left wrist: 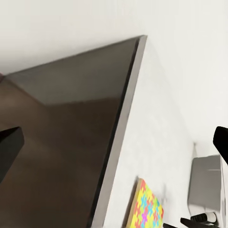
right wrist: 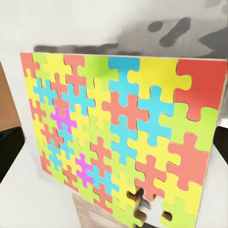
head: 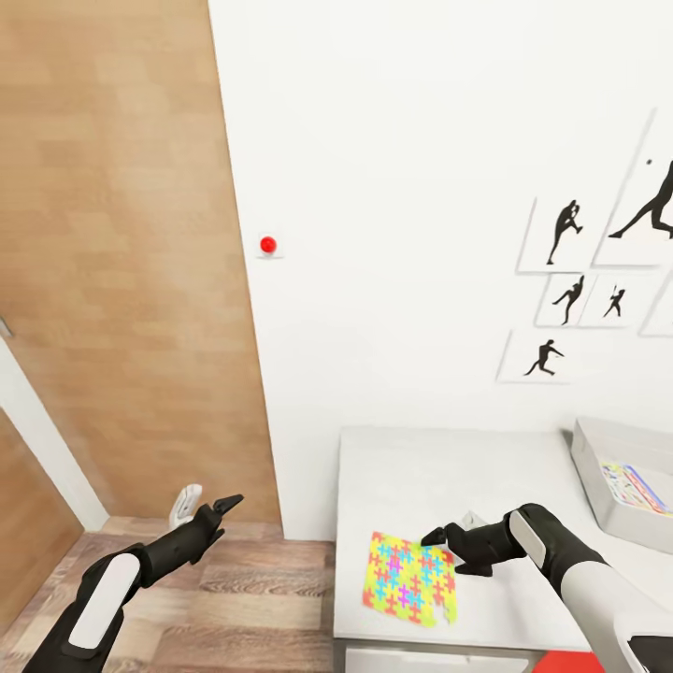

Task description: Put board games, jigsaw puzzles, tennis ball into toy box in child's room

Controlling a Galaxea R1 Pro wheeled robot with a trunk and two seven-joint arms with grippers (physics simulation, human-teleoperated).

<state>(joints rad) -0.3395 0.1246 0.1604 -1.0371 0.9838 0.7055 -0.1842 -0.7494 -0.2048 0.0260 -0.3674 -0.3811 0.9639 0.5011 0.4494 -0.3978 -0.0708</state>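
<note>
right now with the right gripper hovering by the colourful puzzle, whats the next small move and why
Probably lower the right gripper onto the jigsaw puzzle and close on its near edge. The puzzle lies flat on the table right beneath the fingertips, ungrasped, while the toy box sits at the table's far right, so a grasp comes before any carry.

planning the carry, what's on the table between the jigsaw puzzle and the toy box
Nothing but bare white table. In the head view the jigsaw puzzle lies near the front edge, the toy box at the right, with the right gripper hovering above that stretch.
</note>
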